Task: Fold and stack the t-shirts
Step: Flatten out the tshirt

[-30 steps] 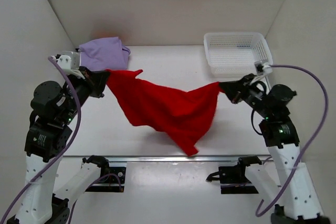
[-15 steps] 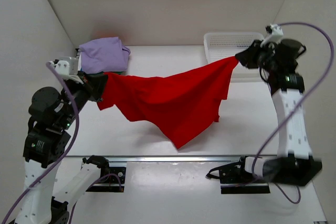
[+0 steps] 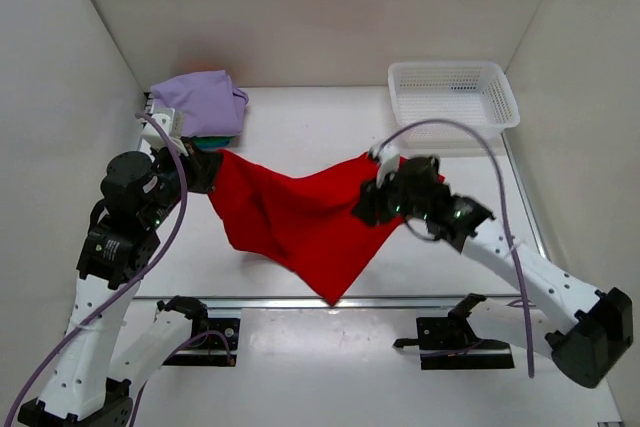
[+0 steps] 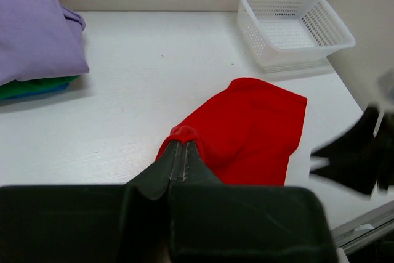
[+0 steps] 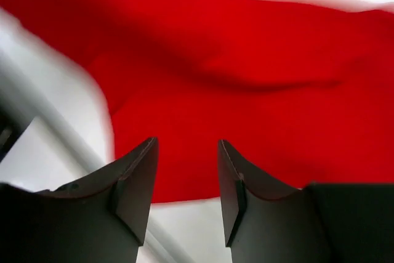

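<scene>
My left gripper point(image 3: 208, 169) is shut on one corner of the red t-shirt point(image 3: 290, 217) and holds it up. The cloth hangs and drapes down to the table, with its low tip near the front edge. The left wrist view shows the closed fingertips point(image 4: 182, 144) pinching a red fold point(image 4: 258, 121). My right gripper point(image 3: 362, 207) is open above the shirt's right half, holding nothing. In its wrist view the jaws point(image 5: 188, 146) stand apart over red cloth point(image 5: 246, 72). A lavender t-shirt point(image 3: 200, 99) lies folded on teal-blue and green ones point(image 3: 210, 141) at the back left.
A white mesh basket point(image 3: 450, 133) stands at the back right, also seen in the left wrist view point(image 4: 253, 32). White walls close in both sides and the back. A metal rail point(image 3: 430, 299) runs along the table's front edge.
My right gripper has opened and let go of the red shirt's corner, then swung from beside the basket down to the table's middle. The stretched shirt has slackened and dropped.
</scene>
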Robot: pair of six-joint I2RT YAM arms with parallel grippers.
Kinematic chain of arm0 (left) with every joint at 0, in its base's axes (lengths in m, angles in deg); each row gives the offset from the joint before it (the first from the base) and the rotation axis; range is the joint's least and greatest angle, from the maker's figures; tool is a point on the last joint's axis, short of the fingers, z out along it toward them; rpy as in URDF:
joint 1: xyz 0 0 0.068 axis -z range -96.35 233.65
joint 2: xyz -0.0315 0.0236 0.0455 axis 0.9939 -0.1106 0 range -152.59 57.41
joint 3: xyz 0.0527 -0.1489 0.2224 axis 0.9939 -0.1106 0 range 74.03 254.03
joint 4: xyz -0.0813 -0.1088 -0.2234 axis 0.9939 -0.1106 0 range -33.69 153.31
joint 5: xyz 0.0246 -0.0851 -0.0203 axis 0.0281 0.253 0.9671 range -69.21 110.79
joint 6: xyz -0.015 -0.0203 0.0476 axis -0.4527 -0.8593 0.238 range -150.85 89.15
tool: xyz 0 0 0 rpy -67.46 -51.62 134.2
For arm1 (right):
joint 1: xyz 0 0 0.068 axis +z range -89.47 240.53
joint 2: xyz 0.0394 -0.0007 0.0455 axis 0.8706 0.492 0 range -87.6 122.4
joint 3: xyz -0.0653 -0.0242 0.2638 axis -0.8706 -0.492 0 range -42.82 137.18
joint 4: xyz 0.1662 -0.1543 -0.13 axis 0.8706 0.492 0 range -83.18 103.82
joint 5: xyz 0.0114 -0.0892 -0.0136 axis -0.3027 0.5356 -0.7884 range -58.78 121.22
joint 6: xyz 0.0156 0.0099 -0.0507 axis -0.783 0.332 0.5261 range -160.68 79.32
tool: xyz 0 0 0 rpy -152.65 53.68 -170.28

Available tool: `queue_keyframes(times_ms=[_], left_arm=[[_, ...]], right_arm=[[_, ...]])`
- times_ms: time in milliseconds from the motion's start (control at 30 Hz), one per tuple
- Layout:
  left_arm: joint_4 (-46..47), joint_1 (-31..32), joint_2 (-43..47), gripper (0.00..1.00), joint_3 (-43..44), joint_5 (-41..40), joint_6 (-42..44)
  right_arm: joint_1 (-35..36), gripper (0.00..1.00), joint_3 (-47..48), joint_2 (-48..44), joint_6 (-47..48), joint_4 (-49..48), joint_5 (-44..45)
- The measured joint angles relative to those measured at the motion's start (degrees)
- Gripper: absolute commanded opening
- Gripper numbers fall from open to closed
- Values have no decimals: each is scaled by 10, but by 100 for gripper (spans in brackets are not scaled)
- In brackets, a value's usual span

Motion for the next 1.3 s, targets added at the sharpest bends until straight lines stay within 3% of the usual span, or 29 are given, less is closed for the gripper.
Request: queue_keyframes(times_ms=[167, 333, 800, 967, 1000, 1067, 1300], left_arm=[[17, 0, 9, 0, -22, 0, 0], [24, 0, 18, 0, -45, 0, -7], [29, -1, 43, 0, -70, 2, -20], [29, -3, 47, 0, -73, 2, -20], [29, -3, 48, 0, -74, 2, -20], [30, -4, 52, 0, -80, 0, -22], [28, -5, 47, 0, -77, -2, -25]], right_arm=[[189, 50, -160, -28, -76, -64, 21], [269, 59, -235, 61, -134, -115, 34], [394, 59, -125, 252, -191, -185, 134], [407, 44, -85, 290, -206, -162, 182], [407, 26, -79, 294, -206, -155, 190], [408, 1, -75, 300, -205, -145, 204], [380, 0, -82, 263, -188, -84, 175]])
